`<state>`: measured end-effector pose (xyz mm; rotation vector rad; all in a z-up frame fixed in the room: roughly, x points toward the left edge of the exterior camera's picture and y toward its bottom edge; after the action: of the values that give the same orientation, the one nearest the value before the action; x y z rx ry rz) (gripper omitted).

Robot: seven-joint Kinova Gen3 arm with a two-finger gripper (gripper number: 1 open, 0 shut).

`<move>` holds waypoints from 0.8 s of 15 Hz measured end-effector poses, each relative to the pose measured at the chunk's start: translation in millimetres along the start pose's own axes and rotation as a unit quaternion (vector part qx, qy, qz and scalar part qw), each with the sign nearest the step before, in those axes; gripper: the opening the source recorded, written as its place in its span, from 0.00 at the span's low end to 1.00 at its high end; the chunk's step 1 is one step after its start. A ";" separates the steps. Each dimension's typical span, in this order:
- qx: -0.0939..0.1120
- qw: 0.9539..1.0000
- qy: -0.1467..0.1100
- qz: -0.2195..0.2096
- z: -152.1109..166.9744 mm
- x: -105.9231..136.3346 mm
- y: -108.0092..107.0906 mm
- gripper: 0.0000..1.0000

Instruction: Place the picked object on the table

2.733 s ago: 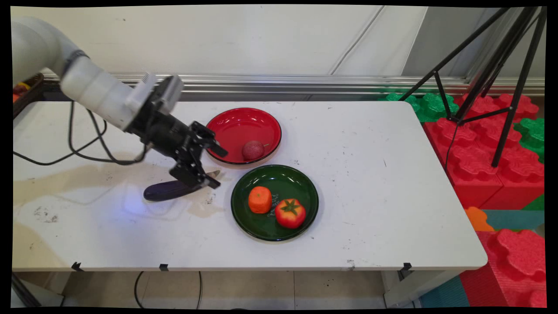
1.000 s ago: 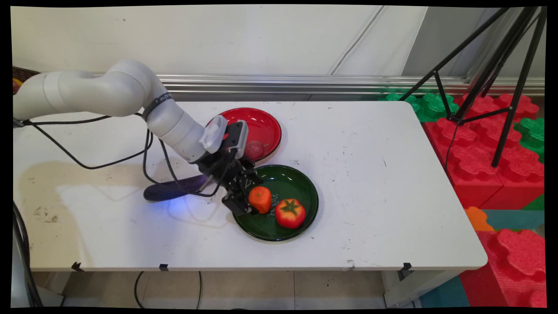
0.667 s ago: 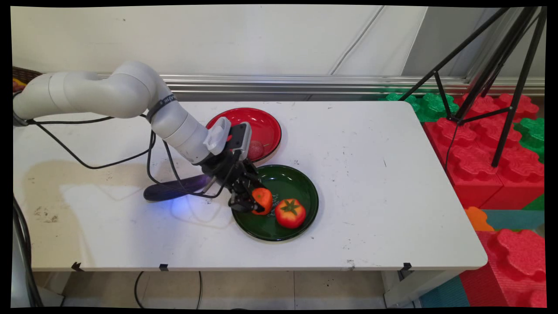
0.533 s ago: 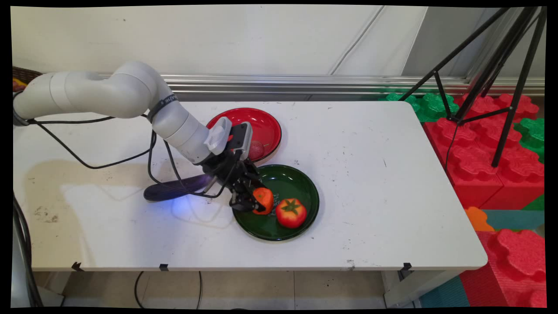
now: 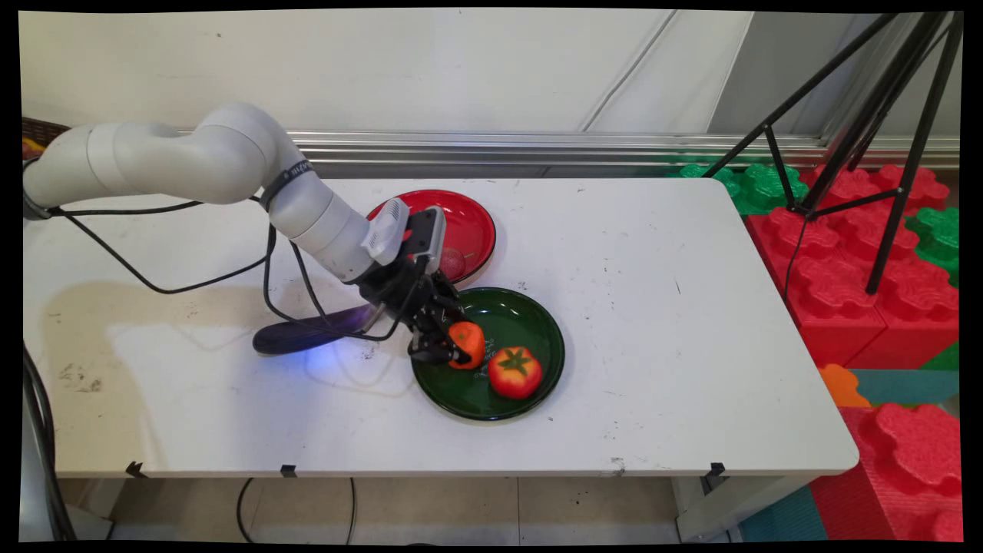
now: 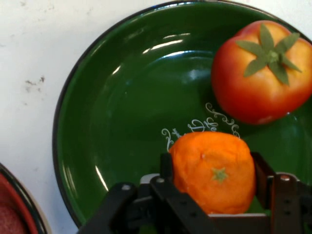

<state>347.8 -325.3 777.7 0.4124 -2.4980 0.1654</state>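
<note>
My tool is clamped on one round orange fruit over one glossy green plate; one red tomato at 1 o'clock.

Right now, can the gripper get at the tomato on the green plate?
Probably not: the gripper is shut on the orange, so it is full. The tomato sits right beside it, uncovered, on the green plate.

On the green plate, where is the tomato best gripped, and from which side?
Probably from above, jaws across the round flanks of the tomato, clear of its green leafy top. It sits upright on the green plate, calyx up. The orange beside it, held in the gripper, crowds its left; the other sides look free.
</note>
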 end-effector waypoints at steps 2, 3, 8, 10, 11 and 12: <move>0.001 1.000 0.004 -0.002 -4.1 0.4 0.3 0.00; 0.002 1.000 0.007 -0.004 -8.0 0.7 0.9 0.00; 0.006 1.000 0.023 -0.010 -29.5 2.4 5.4 0.00; 0.008 0.999 0.032 -0.011 -45.9 2.6 9.5 0.00; 0.009 0.999 0.036 -0.010 -53.5 2.3 11.4 0.00; 0.009 0.999 0.039 -0.009 -60.6 1.6 13.1 0.00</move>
<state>375.0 -300.7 827.7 0.4285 -2.4167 0.1943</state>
